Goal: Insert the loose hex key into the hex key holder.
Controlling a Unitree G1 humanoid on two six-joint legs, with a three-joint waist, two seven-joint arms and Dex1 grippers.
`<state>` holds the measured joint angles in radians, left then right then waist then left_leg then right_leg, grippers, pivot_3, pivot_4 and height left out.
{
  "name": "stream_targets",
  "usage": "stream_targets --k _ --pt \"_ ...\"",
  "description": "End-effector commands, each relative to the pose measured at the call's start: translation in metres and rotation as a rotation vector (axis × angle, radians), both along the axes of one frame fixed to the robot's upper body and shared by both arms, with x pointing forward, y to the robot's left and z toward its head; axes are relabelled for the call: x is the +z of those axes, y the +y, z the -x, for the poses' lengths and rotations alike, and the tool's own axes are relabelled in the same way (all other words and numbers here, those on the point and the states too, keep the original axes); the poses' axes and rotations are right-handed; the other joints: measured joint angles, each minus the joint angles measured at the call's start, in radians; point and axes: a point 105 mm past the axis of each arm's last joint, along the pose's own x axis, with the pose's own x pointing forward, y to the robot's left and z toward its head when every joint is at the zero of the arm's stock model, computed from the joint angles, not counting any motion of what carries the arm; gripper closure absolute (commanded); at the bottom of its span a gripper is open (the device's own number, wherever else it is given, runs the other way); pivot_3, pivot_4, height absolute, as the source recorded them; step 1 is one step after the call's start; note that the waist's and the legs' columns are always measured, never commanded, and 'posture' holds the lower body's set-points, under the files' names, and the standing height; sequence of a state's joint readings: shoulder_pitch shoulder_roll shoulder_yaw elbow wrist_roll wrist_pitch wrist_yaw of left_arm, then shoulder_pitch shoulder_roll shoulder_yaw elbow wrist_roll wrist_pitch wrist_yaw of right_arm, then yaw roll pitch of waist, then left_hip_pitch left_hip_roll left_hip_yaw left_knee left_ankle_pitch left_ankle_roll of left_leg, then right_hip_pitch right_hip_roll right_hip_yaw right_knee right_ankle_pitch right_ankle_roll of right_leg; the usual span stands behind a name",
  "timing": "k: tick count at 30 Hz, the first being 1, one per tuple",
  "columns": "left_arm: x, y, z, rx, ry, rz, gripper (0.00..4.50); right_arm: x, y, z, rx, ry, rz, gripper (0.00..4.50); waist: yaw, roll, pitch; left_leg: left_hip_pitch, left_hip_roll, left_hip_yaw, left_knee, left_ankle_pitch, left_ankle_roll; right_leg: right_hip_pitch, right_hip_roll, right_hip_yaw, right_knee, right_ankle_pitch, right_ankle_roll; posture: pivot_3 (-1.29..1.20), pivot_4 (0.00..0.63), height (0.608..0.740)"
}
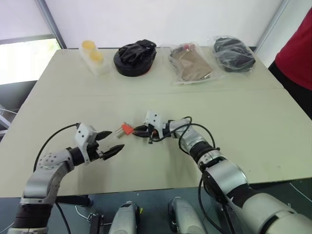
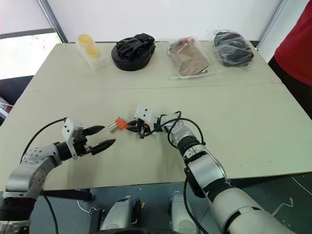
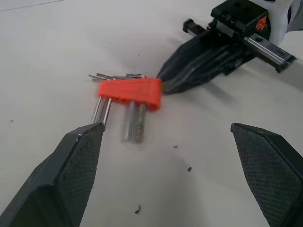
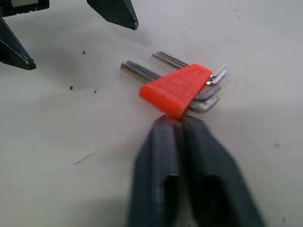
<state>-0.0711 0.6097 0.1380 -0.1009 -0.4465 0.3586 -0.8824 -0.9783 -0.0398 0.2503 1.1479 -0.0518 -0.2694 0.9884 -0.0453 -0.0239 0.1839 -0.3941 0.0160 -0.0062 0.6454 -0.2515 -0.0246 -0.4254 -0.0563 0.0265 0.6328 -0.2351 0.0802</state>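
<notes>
**Q:** Orange plastic in the middle, is that the holder?

**A:** Yes. The holder lies flat on the pale worktop, well back from the front edge, with several thin metal keys sticking out of both its sides. It sits between the two end effectors.

**Q:** What are the end effectors doing?

**A:** The right end effector has its two black fingers pressed together, tips touching one end of the holder. Whether they pinch the plastic or only press against it, I cannot tell. The left end effector hovers near the holder's other side with its fingers spread wide, holding nothing.

**Q:** And the loose key?

**A:** I cannot pick it out. Every key I see belongs to the cluster at the holder, some passing through it, some bent ends bunched at one side. None lies apart on the worktop, and neither end effector carries one.

**Q:** So how far along is the task?

**A:** Hard to judge. Either the loose key is already seated among the others, or it lies against the holder where I cannot tell it from the rest. From the pose, I would guess the holder is being steadied or nudged, with the left end effector ready to help.

**Q:** Anything else around?

**A:** Along the far edge: a tub with yellow rounds, black gloves, and two clear bags.
</notes>
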Motion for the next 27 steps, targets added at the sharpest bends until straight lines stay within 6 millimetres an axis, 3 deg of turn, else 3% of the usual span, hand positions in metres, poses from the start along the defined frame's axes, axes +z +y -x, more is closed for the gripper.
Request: stream_targets --k 1,6,7,9,13,16,22,27 --pt "0.007 -0.001 -0.001 -0.002 -0.044 -0.002 0.0 0.009 0.002 -0.005 0.003 -0.031 0.008 4.48 0.0 0.0 0.0 0.0 0.0 0.0 0.0 0.0 0.0 0.0 0.0 0.0 0.0 0.0 0.0 0.0 0.15 0.74" --pt "0.004 0.0 0.0 0.006 -0.039 -0.006 0.0 0.01 -0.004 -0.01 -0.026 -0.056 0.033 4.48 0.0 0.0 0.0 0.0 0.0 0.0 -0.001 0.0 0.0 0.0 -0.001 0.0 0.0 0.0 0.0 0.0 0.15 0.74" --pt "0.003 0.0 0.0 0.007 -0.039 -0.007 0.0 0.01 -0.006 -0.012 -0.043 -0.058 0.031 4.24 0.0 0.0 0.0 0.0 0.0 0.0 -0.001 0.0 0.0 0.0 -0.001 0.0 0.0 0.0 0.0 0.0 0.15 0.74" --pt "0.003 0.001 0.0 0.009 -0.039 -0.008 0.0 0.007 -0.009 -0.009 -0.026 -0.041 0.043 3.63 0.001 0.0 0.0 0.0 0.0 0.0 -0.001 0.0 0.0 0.0 -0.002 0.0 0.0 0.0 0.0 0.0 0.15 0.74" --pt "0.003 0.002 0.0 0.009 -0.038 -0.013 0.0 0.012 -0.01 -0.005 -0.014 -0.022 0.0 1.64 0.0 0.0 0.0 -0.001 -0.001 0.0 -0.001 0.0 0.0 -0.001 -0.003 0.001 -0.001 0.0 -0.001 0.0 0.15 0.74" --pt "0.005 0.007 -0.001 0.004 -0.039 -0.025 0.0 0.015 -0.009 0.005 0.027 -0.023 -0.027 1.64 0.0 0.0 0.0 -0.001 -0.001 0.0 -0.003 0.0 0.0 -0.001 -0.004 0.0 -0.002 0.0 0.0 0.0 0.15 0.74" --pt "0.028 0.044 -0.027 0.091 -0.117 -0.105 0.0 0.034 0.009 0.03 -0.055 0.063 -0.15 1.64 0.001 0.0 0.0 -0.008 -0.001 -0.002 -0.004 0.001 -0.002 -0.009 -0.004 -0.001 0.0 0.0 0.0 0.0 0.15 0.74" --pt "0.024 0.043 -0.029 0.071 -0.106 -0.121 0.0 0.035 0.023 0.055 -0.024 0.154 -0.172 1.64 0.002 0.001 0.0 -0.014 -0.001 -0.001 -0.003 0.001 -0.002 -0.016 -0.004 -0.002 0.001 0.002 0.002 0.0 0.15 0.74"
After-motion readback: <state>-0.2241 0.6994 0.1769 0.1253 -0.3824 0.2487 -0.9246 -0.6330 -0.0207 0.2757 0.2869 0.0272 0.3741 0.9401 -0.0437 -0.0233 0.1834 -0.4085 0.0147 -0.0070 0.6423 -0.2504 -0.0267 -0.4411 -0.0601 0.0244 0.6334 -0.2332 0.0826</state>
